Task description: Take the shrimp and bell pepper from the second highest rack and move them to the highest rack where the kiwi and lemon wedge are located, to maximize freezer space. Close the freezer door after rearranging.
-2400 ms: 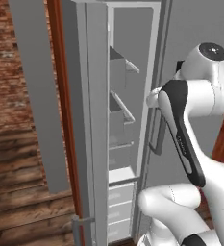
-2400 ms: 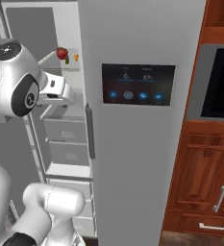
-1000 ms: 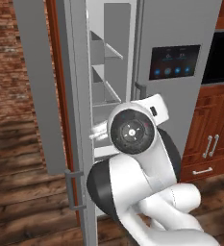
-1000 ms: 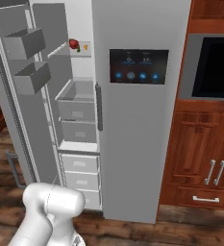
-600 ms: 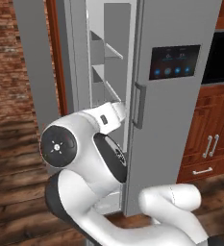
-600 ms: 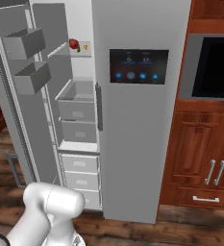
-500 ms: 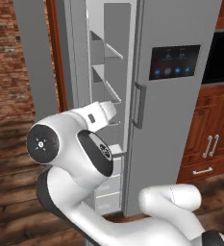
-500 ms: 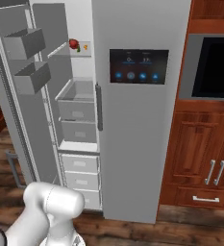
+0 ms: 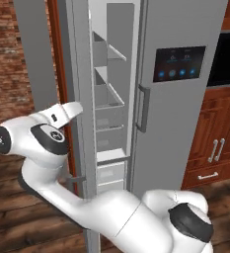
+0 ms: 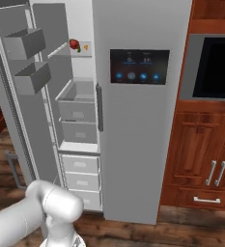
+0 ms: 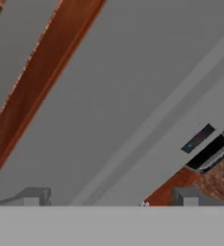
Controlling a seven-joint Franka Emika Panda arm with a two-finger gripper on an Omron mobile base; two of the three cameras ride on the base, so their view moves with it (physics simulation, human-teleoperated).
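Note:
The freezer (image 10: 77, 120) stands open, and its freezer door (image 10: 22, 111) is swung out to the left. The highest rack (image 10: 65, 49) carries a red piece that looks like the bell pepper (image 10: 74, 45). Beside it lies a small yellow-orange piece (image 10: 86, 47); I cannot tell if it is the shrimp or the lemon wedge. The kiwi is hidden. Below, the second highest rack (image 10: 77, 99) looks bare inside. My wrist (image 9: 67, 111) reaches to the door's outer side (image 9: 79, 74). My gripper (image 11: 111, 197) is open with nothing between its fingertips (image 11: 31, 196), close to a plain grey face.
Two grey door bins (image 10: 29, 43) hang inside the open door. The fridge door with the black touch panel (image 10: 139, 66) is shut. Wooden cabinets (image 10: 201, 154) stand to the right and a wood panel (image 9: 55, 59) rises left of the door. My arm's elbow (image 9: 47, 141) is low at the left.
My arm has swung left, from in front of the freezer opening round to the door's outer side. The gripper has stayed open. The things on the racks have not moved.

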